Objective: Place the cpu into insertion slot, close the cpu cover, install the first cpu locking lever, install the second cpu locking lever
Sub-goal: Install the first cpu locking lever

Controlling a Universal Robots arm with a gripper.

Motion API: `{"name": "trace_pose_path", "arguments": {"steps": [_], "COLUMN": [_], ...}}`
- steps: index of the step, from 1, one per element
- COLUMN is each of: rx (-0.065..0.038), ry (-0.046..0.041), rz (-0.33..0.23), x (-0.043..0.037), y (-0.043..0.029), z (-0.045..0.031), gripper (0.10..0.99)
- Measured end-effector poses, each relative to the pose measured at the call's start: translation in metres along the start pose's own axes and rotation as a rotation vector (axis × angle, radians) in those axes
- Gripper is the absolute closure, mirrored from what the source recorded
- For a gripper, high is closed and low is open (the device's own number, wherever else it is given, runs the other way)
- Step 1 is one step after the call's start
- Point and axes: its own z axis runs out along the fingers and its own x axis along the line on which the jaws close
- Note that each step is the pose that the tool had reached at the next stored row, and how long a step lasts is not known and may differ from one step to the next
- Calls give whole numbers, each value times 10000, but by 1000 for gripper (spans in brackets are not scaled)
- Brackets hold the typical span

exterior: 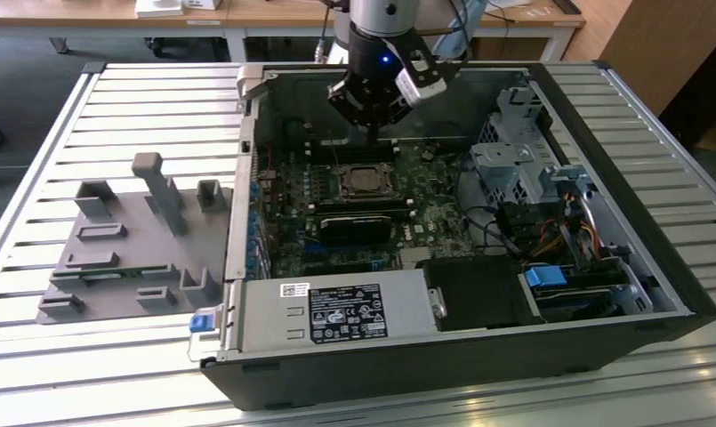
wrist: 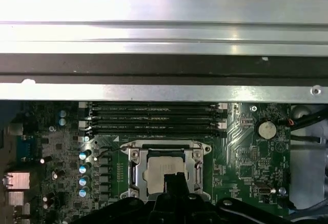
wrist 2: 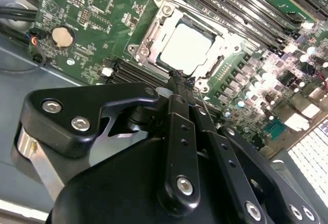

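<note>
The dull silver square cpu (wrist 2: 187,44) is sitting in the silvery-rimmed square insertion slot (exterior: 364,181), and the thin silvery metal cpu cover (wrist 2: 221,43) lies flat over that slot. My black gripper (wrist 2: 178,79) has its fingers pressed together, empty, with the tip just beside the slot's edge.

Single robot arm (exterior: 379,27) reaching down from the top of the exterior view, wrist (exterior: 382,67) held near vertical, a small blue light (exterior: 385,60) glowing on it. Black gripper (exterior: 374,133) pointing straight down, two slim fingers (wrist 2: 180,121) pressed together into one narrow tip, nothing clamped between them in both wrist views.
</note>
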Motion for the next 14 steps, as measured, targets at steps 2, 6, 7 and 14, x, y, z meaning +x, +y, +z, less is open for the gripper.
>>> {"name": "trace_pose_path", "arguments": {"steps": [2, 6, 7, 14], "rx": [0, 1, 1, 1], "ry": [39, 43, 42, 42], "rz": [2, -2, 0, 1], "x": [5, 90, 126, 364], "y": [0, -2, -2, -5], "z": [4, 13, 14, 16], "gripper": [980, 980, 980, 980]}}
